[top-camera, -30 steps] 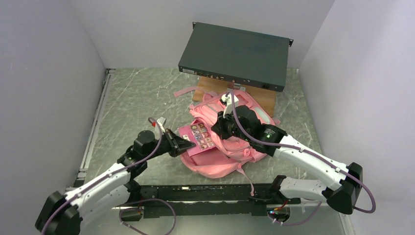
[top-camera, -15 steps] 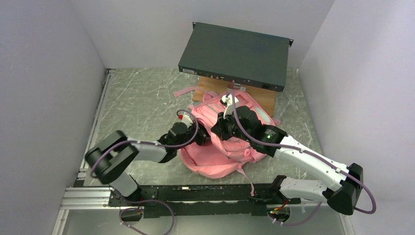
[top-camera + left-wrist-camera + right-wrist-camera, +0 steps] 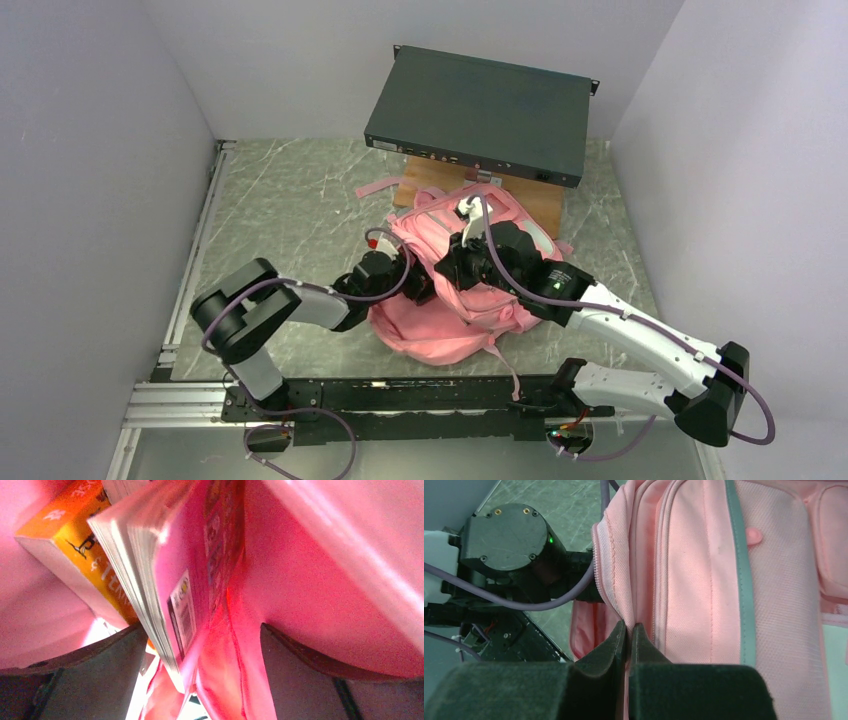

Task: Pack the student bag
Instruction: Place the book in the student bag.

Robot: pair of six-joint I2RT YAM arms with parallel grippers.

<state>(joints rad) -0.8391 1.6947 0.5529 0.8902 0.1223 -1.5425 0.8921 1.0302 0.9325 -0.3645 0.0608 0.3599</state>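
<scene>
The pink student bag [image 3: 450, 325] lies mid-table with its mouth facing left. My right gripper [image 3: 452, 268] is shut on the bag's upper zip edge [image 3: 616, 605] and holds the mouth up; in the right wrist view the gripper [image 3: 629, 630] pinches the fabric. My left gripper [image 3: 418, 285] reaches into the mouth. In the left wrist view the gripper [image 3: 200, 680] is open inside the bag, its dark fingers [image 3: 90, 675] wide apart. A pink book [image 3: 190, 580] stands loose between them, beside an orange book [image 3: 75, 545].
A black rack unit [image 3: 480, 115] rests tilted on a wooden block [image 3: 540, 205] just behind the bag. A pink strap [image 3: 375, 187] trails left of the block. Grey walls close in on three sides. A metal rail [image 3: 400, 395] runs along the near edge.
The left arm carried the pink book from outside the bag into its mouth, then opened its jaws off the book. The right gripper has kept its hold on the bag's edge.
</scene>
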